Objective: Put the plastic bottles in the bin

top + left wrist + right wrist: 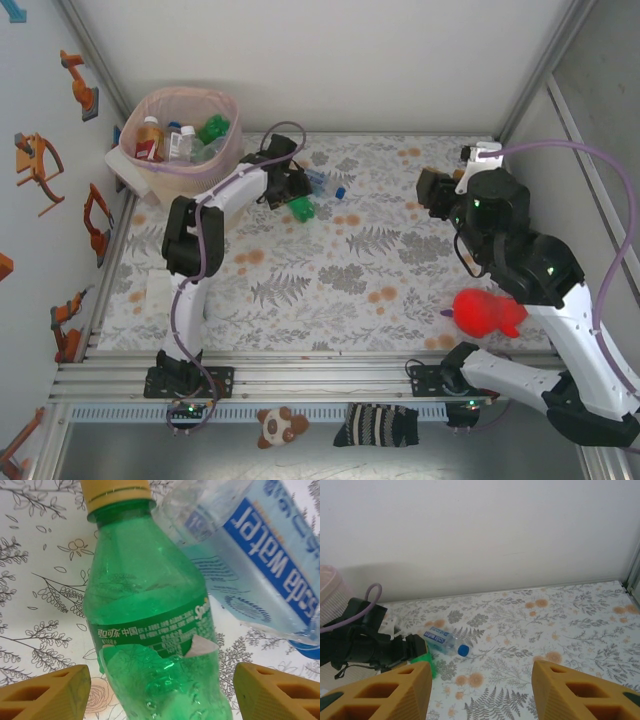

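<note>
The green bottle (145, 615) leaves little slack inside the left gripper (161, 687) — the clear bottle (260, 565) touches its side. The table (330, 280) lies free mid-way; a red plush toy (487, 312) flanks the right arm (540, 270).

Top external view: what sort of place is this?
Probably a robot-testing cell, not a home: white panel walls on an aluminium frame, robot-arm stickers, and a floral table cover.

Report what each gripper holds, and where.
Nothing is held. The left gripper stands open around the lower body of the green bottle; the right gripper is empty.
</note>
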`<state>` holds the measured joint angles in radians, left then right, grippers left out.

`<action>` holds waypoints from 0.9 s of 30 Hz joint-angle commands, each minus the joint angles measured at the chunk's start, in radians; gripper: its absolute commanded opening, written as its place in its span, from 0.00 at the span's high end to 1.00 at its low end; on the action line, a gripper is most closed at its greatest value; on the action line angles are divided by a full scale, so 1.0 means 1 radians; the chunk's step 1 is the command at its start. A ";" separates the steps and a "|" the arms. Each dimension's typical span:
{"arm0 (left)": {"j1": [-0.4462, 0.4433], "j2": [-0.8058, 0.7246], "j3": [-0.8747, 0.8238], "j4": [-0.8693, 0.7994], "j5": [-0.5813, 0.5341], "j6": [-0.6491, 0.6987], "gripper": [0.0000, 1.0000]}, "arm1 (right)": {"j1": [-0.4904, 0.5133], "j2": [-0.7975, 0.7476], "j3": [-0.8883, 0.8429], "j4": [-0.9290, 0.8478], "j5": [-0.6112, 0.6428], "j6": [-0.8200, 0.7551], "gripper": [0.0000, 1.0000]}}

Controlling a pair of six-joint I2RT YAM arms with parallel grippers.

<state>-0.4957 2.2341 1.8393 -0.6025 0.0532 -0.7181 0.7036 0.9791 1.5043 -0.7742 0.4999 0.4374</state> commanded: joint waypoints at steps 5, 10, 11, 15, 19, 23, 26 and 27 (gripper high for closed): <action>0.015 0.020 -0.004 -0.017 0.019 -0.032 0.26 | 0.005 -0.012 -0.010 -0.013 0.024 0.020 0.46; 0.021 0.022 -0.024 -0.006 0.025 -0.038 0.29 | 0.005 -0.020 -0.017 -0.014 0.022 0.025 0.46; 0.021 0.025 -0.025 -0.005 0.024 -0.040 0.29 | 0.005 -0.020 -0.016 -0.013 0.020 0.025 0.46; 0.026 0.037 -0.026 0.003 0.041 -0.044 0.29 | 0.005 -0.022 -0.018 -0.013 0.022 0.025 0.46; 0.027 0.045 -0.026 0.010 0.046 -0.044 0.30 | 0.005 -0.028 -0.019 -0.013 0.025 0.026 0.46; 0.030 0.053 -0.025 0.014 0.051 -0.048 0.32 | 0.005 -0.034 -0.021 -0.013 0.028 0.027 0.46; 0.032 0.056 -0.021 0.015 0.051 -0.047 0.33 | 0.005 -0.040 -0.024 -0.013 0.029 0.030 0.46; 0.032 0.054 -0.021 0.016 0.051 -0.047 0.34 | 0.005 -0.043 -0.027 -0.014 0.031 0.031 0.46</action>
<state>-0.4694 2.2745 1.8240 -0.5892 0.0933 -0.7532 0.7036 0.9524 1.4899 -0.7815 0.4995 0.4492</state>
